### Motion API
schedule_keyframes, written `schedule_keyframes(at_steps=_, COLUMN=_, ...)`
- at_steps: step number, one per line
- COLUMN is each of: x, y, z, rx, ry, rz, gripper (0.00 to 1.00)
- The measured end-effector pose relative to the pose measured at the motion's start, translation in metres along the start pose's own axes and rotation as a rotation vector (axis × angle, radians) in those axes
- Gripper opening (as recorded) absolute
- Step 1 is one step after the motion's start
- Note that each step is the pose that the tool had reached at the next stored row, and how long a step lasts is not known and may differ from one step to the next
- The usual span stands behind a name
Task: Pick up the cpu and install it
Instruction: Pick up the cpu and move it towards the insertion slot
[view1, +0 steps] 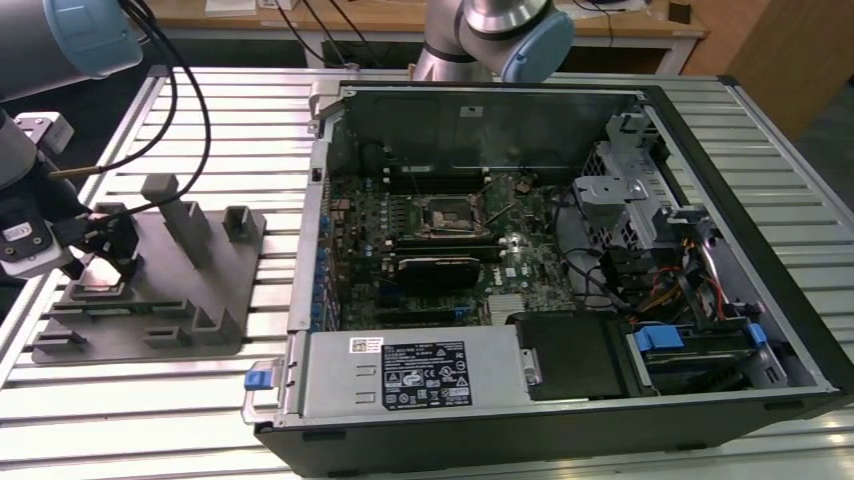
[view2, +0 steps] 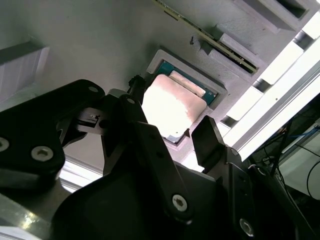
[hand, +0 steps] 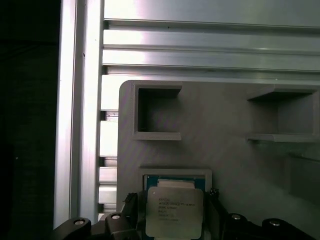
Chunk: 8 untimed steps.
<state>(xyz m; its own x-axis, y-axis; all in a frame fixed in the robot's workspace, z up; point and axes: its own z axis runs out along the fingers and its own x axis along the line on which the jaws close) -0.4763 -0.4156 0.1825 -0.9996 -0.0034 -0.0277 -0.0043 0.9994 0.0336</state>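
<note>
The cpu (hand: 174, 212), a small square chip with a silvery top and a teal rim, lies in a shallow square recess of the grey tray (hand: 225, 125). In both wrist views my gripper's (hand: 174, 216) black fingers (view2: 207, 136) stand on two opposite sides of the cpu (view2: 170, 107) without pressing against its edges. In the exterior view my gripper (view1: 107, 265) is low over the tray's (view1: 200, 300) left end. The black socket (view1: 441, 212) with its metal frame sits in the middle of the motherboard, far to the exterior view's right of my gripper.
The open computer case (view1: 534, 250) lies on a slatted metal table (view1: 134, 420), with drive bays and cables at its right and the power supply (view1: 414, 375) in front. Upright posts (view1: 180, 215) rise from the tray beside my gripper. A second arm's base (view1: 494, 30) stands behind the case.
</note>
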Motion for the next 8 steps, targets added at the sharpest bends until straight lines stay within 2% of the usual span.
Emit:
schedule_keyframes(at_steps=7, x=0.0000, y=0.0000, z=0.0000, rx=0.0000, ry=-0.0001, rz=0.000, gripper=0.63)
schedule_keyframes(at_steps=8, x=0.0000, y=0.0000, z=0.0000, rx=0.0000, ry=0.0000, rz=0.000, gripper=0.56)
